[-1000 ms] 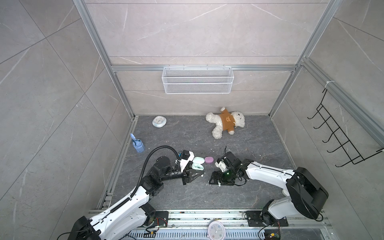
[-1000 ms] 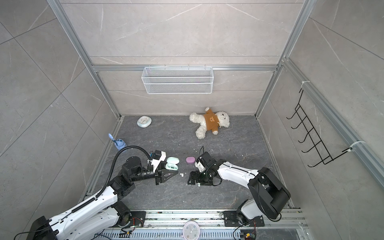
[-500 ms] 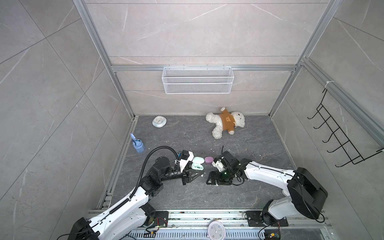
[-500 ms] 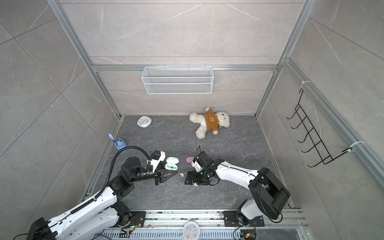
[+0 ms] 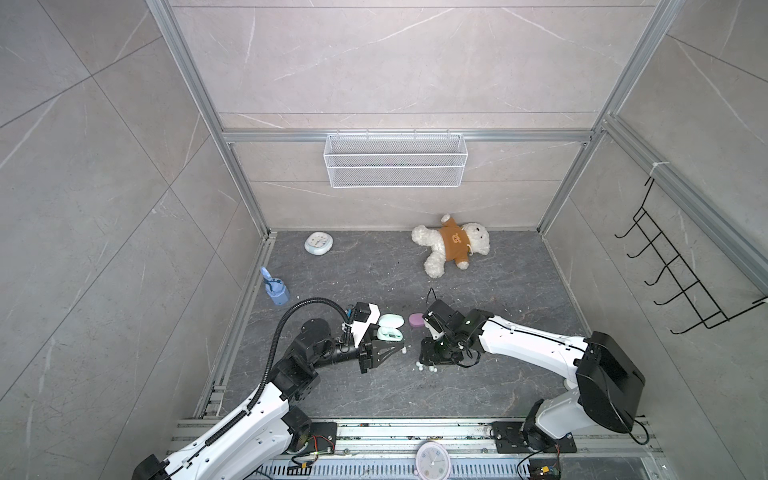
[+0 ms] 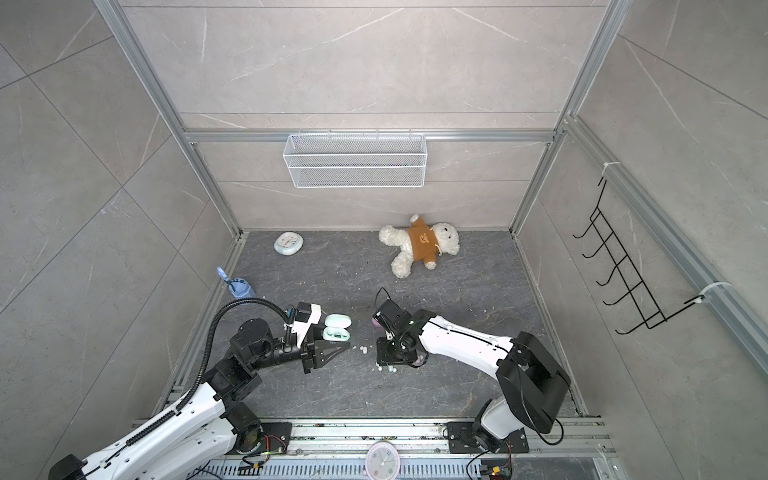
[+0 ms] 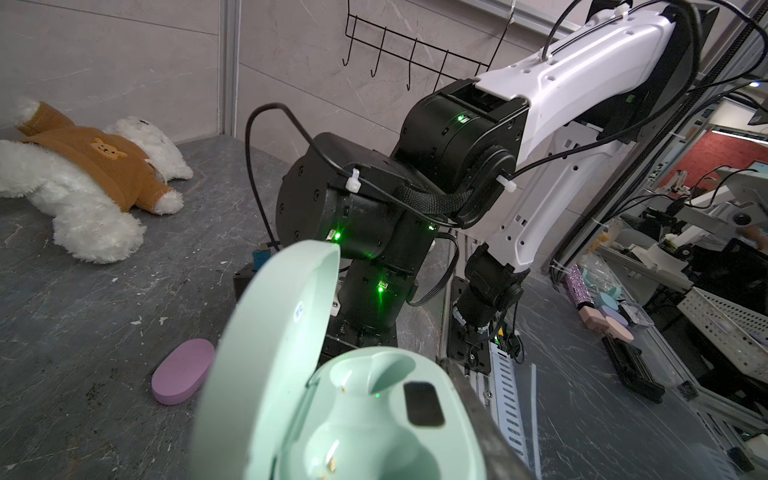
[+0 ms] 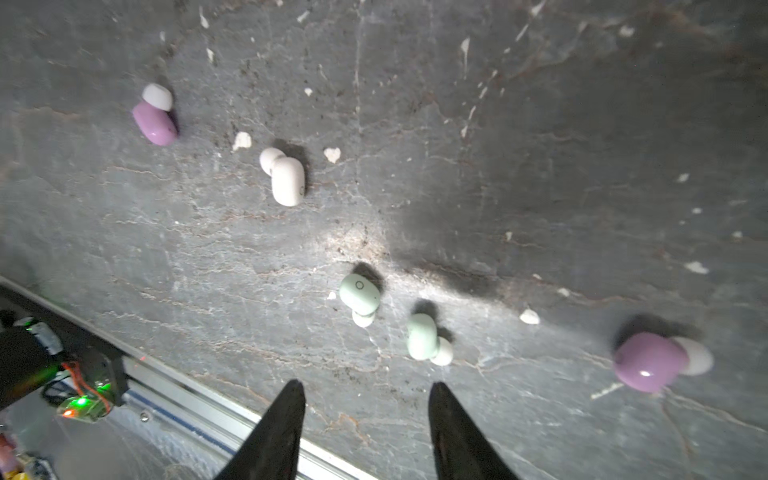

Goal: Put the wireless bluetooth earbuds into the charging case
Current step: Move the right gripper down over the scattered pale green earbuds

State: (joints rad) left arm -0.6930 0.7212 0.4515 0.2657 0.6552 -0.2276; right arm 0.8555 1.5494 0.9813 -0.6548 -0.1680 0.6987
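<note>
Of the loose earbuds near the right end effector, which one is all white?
The white earbud: body and tip both white. The rest are purple earbuds and mint earbuds.

Scattered earbuds [image 8: 359,297]; open mint charging case [image 7: 374,415]

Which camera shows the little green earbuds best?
The right wrist view: one mint earbud and its twin lie big and clear on the floor. In both top views the earbuds are only tiny specks. The left wrist view misses them.

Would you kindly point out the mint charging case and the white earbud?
mint charging case [image 7: 368,415]: left wrist view, on the base between its wells.
white earbud [image 8: 287,180]: right wrist view, on its oval body.
</note>
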